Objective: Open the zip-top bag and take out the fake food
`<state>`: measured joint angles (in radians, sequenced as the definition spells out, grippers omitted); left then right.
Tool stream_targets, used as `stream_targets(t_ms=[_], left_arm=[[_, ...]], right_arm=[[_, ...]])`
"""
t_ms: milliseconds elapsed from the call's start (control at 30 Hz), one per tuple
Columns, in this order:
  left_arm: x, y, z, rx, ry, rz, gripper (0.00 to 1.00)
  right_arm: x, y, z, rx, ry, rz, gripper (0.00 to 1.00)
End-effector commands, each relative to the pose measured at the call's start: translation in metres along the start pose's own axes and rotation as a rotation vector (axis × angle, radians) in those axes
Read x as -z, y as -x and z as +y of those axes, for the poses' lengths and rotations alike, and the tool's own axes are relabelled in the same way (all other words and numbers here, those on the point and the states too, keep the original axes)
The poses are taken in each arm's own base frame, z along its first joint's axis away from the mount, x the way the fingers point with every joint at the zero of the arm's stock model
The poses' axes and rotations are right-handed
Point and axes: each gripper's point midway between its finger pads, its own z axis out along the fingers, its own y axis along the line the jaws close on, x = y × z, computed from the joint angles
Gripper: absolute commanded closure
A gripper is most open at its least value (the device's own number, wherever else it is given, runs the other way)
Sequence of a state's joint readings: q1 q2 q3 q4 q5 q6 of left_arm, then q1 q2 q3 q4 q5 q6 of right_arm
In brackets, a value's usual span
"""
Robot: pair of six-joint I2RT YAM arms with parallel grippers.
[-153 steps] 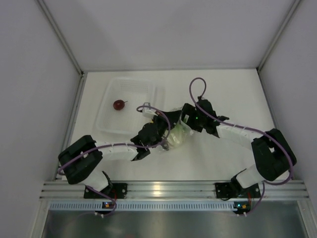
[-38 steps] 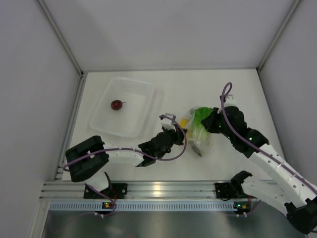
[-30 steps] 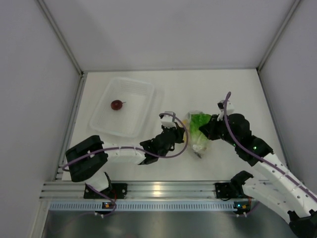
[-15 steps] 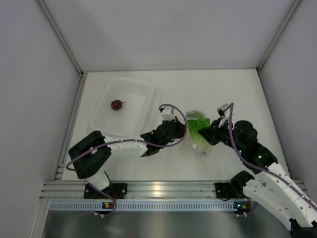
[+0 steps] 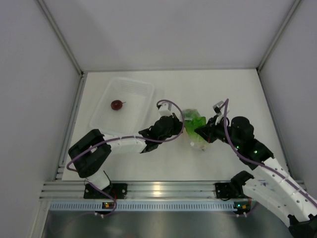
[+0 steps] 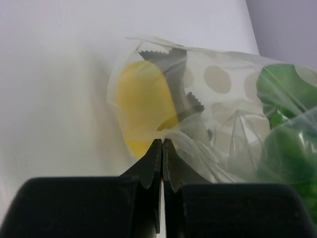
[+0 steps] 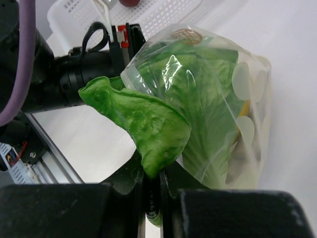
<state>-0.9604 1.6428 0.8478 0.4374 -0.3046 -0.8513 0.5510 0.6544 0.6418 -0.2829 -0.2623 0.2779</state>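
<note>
The zip-top bag (image 5: pixel 200 143), clear with white dots, hangs between my two grippers over the table's middle. My left gripper (image 6: pixel 162 142) is shut on a crinkled edge of the bag (image 6: pixel 223 99), right below a yellow piece (image 6: pixel 141 106) inside it. My right gripper (image 7: pixel 153 174) is shut on the tip of the green lettuce leaf (image 7: pixel 143 119). The leaf sticks out of the bag's mouth, and its lower part is still inside the bag (image 7: pixel 242 104). In the top view the left gripper (image 5: pixel 181 127) and right gripper (image 5: pixel 201 132) flank the lettuce (image 5: pixel 195 123).
A rigid clear tray (image 5: pixel 132 88) stands at the back left with a dark red round fruit (image 5: pixel 117 104) in it. The tray's corner (image 7: pixel 163 12) shows behind the left arm (image 7: pixel 64 74). White walls enclose the table on three sides.
Over the last second both grippers and the bag have shifted slightly towards the far side. Over the last few seconds the left arm has lowered its gripper beside the tray. The left grip is unchanged, and the right gripper has closed on the leaf.
</note>
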Motion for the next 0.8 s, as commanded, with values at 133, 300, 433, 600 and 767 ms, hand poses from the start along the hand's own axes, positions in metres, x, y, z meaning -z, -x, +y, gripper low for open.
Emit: stream_targets(t_ms=[133,300,433,600,767], left_arm=[[0.005,0.077,0.001,-0.014,0.032,-0.182,1.0],[0.021,0.098,-0.021,0.001,-0.054,-0.241,1.0],[0.034,0.109,-0.021,0.011,-0.065,-0.289,1.0],[0.029,0.113,-0.015,0.023,-0.056,-0.288,1.0],[0.019,0.119,-0.001,0.051,-0.042,-0.276,1.0]], right_arm=[[0.003,-0.014,0.029,0.005,0.168,0.113,1.0],[-0.006,-0.029,0.008,-0.046,0.059,0.173,1.0],[-0.01,-0.035,0.005,-0.068,0.043,0.203,1.0],[0.005,-0.028,0.058,-0.011,0.366,0.167,1.0],[0.02,-0.02,0.086,0.035,0.534,0.132,1.0]])
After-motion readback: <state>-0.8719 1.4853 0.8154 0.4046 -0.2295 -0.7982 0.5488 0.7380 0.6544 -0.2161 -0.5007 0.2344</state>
